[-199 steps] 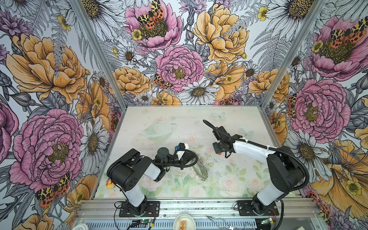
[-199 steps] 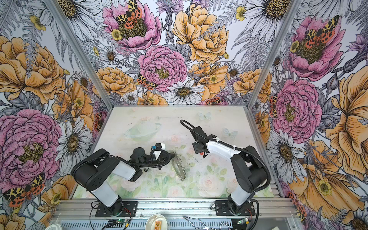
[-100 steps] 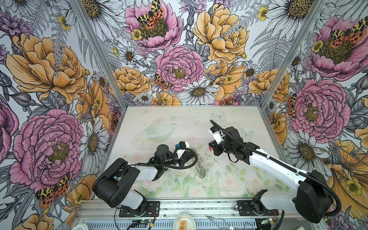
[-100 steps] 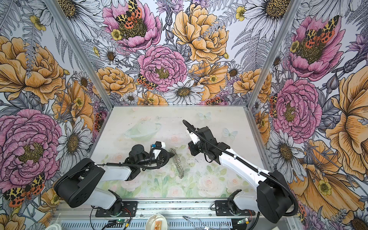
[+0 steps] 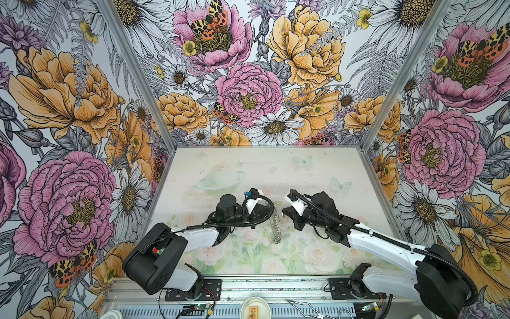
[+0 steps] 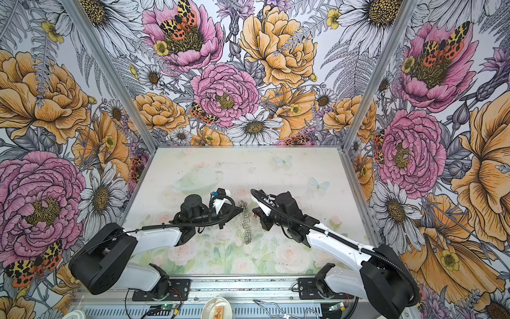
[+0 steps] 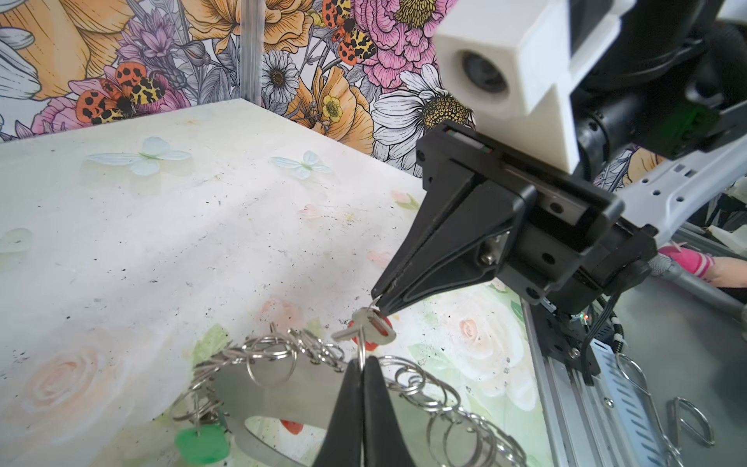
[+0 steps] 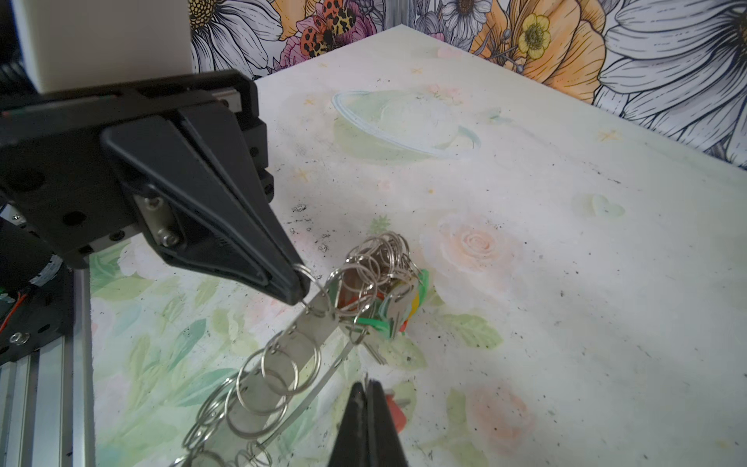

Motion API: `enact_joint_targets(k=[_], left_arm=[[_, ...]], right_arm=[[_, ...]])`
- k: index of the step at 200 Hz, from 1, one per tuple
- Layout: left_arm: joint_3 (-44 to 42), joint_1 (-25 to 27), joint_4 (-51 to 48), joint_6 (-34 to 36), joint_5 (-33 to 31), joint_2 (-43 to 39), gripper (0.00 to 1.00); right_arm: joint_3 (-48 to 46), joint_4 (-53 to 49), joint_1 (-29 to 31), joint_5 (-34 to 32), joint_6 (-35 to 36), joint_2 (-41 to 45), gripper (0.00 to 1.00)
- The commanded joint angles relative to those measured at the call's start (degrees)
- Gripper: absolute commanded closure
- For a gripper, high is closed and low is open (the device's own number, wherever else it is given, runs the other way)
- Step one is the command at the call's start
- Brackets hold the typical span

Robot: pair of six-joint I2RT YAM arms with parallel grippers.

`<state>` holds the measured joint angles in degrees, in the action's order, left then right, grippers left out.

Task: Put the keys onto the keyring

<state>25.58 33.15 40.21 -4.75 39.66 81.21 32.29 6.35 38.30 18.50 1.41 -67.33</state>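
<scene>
Showing edge-on in both top views: keyring (image 5: 276, 226) | left gripper (image 8: 300, 288) pinches its edge | right gripper (image 7: 380, 302), facing it, clamps red key (image 7: 372, 328)

Top views are no help here: the keyring (image 5: 276, 224) sits edge-on and whatever hangs on it is too tiny to make out. From the right wrist, the red key (image 8: 395, 412) is mostly tucked behind the pinched right claw (image 8: 366, 384), whose fingers run off the frame edge. The keys (image 8: 398, 311) bunched at the keyring's far end overlap, so can't count them. From the left wrist the green key (image 7: 201, 442) is a blur, and the keyring's cut off by the edge
</scene>
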Motion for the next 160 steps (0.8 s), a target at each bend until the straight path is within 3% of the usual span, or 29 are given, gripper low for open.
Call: enact_joint_targets(k=[1,39,122,160], left_arm=[[2.02,0.52,-1.71,-2.83,0.32,-0.66,1.0],[3.92,0.74,-4.16,-5.59,1.35,0.43,1.0],[5.79,0.87,-8.25,-7.67,2.84,1.68,1.0],[5.88,0.87,-9.31,-7.66,3.29,1.73,1.0]], right_arm=[[-1.09,8.59,0.54,0.56,2.48,0.71,1.0],[-3.51,12.43,1.5,1.36,3.92,0.91,1.0],[-5.83,15.92,3.42,-5.42,7.46,-0.38,1.0],[-5.51,16.05,3.91,-5.46,9.03,-1.62,1.0]])
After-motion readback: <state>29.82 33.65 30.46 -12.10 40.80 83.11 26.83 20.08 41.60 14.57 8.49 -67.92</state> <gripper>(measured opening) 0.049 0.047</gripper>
